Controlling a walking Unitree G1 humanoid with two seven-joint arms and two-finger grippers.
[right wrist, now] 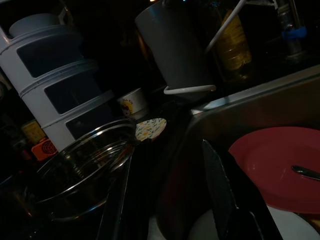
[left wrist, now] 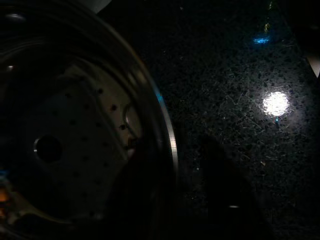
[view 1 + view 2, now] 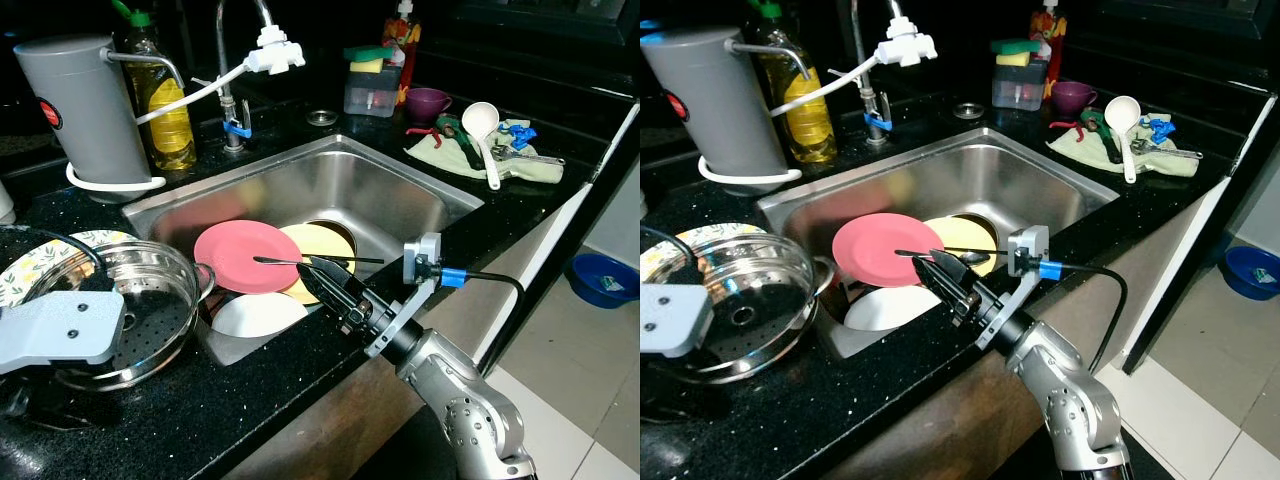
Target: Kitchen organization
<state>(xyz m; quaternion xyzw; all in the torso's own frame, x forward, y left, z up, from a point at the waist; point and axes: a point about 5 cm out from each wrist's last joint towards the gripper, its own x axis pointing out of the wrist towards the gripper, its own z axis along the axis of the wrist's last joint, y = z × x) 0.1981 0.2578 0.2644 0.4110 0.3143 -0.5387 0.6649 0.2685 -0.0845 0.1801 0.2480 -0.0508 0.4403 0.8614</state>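
Observation:
In the steel sink (image 3: 400, 190) a pink plate (image 3: 240, 255) leans beside a yellow plate (image 3: 325, 245), with a white plate (image 3: 258, 315) below them. A spoon (image 3: 310, 261) lies across the pink and yellow plates. My right gripper (image 3: 305, 268) hovers open over the sink's front edge, its tips just under the spoon and pointing at the pink plate (image 1: 280, 165). A perforated steel steamer pot (image 3: 130, 300) stands on the black counter at the left. My left gripper (image 2: 175, 145) is open at the pot's rim (image 2: 167, 125), one finger inside and one outside.
A grey jug (image 3: 85, 105), an oil bottle (image 3: 165, 100) and the faucet (image 3: 235, 60) stand behind the sink. A patterned plate (image 3: 40, 265) lies under the pot. At the back right are a sponge box (image 3: 372, 85), purple cup (image 3: 428, 103), white ladle (image 3: 483, 125) and green cloth (image 3: 520, 160).

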